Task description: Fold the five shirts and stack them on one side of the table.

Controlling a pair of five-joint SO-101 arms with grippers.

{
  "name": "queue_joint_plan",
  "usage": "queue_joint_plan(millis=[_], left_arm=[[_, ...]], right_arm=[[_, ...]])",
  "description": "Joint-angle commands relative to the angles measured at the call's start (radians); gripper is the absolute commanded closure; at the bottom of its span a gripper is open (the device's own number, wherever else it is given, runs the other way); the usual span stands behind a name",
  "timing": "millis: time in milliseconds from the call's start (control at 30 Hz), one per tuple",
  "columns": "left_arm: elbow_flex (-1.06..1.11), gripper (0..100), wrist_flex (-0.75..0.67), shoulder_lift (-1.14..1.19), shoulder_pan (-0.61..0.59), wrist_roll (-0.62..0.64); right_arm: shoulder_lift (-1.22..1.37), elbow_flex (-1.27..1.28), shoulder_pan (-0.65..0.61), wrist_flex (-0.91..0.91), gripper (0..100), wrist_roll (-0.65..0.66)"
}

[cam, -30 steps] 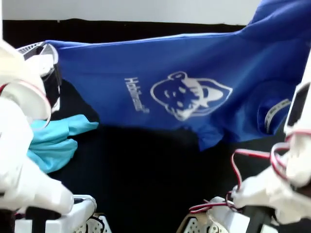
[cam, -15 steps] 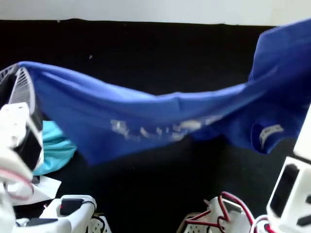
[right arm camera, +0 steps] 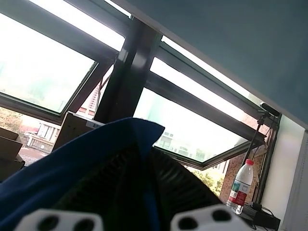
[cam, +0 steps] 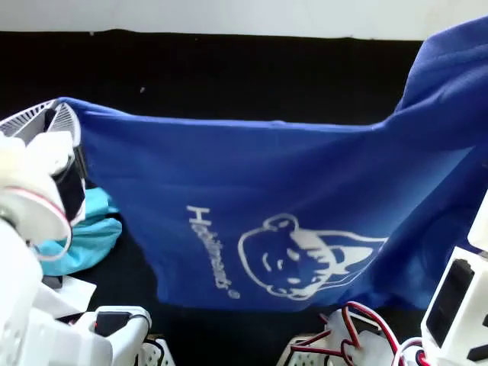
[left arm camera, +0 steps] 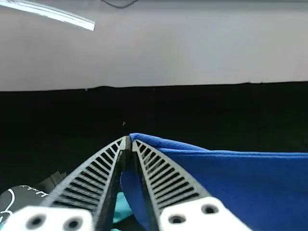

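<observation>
Both arms were raised, with the blue shirt [cam: 305,175] stretched between them above the black table [cam: 229,69]. The left gripper [left arm camera: 127,140] was pinched tight on one corner. The right gripper [right arm camera: 144,147] was clamped on the other end, held higher and tilted up toward the windows [right arm camera: 43,62], with a bottle [right arm camera: 239,188] in its view. A teal shirt [cam: 91,236] lay crumpled on the table by the left arm, white wall [cam: 229,14] behind. Half a second earlier the blue shirt was billowed out nearly edge-on. Now it hung flat, print facing the high camera.
</observation>
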Motion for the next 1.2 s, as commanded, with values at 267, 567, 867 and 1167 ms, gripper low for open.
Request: queue_joint_plan(millis=[267, 567, 867, 1167], left_arm=[[0.012, 99, 0.003, -0.174, -0.01, 0.0], [0.067, 99, -0.005, -0.194, -0.01, -0.002], [0.644, 99, -0.367, -0.194, -0.005, -0.002], [0.911, 99, -0.77, 0.007, -0.002, -0.002]], right_arm=[[-0.082, -0.012, -0.007, 0.019, 99.3, 0.012], [-0.074, 0.016, -0.007, 0.012, 99.3, 0.038], [0.062, 0.28, -0.008, -0.084, 99.3, 0.034], [0.334, 0.499, -0.047, -0.323, 99.3, 0.038]])
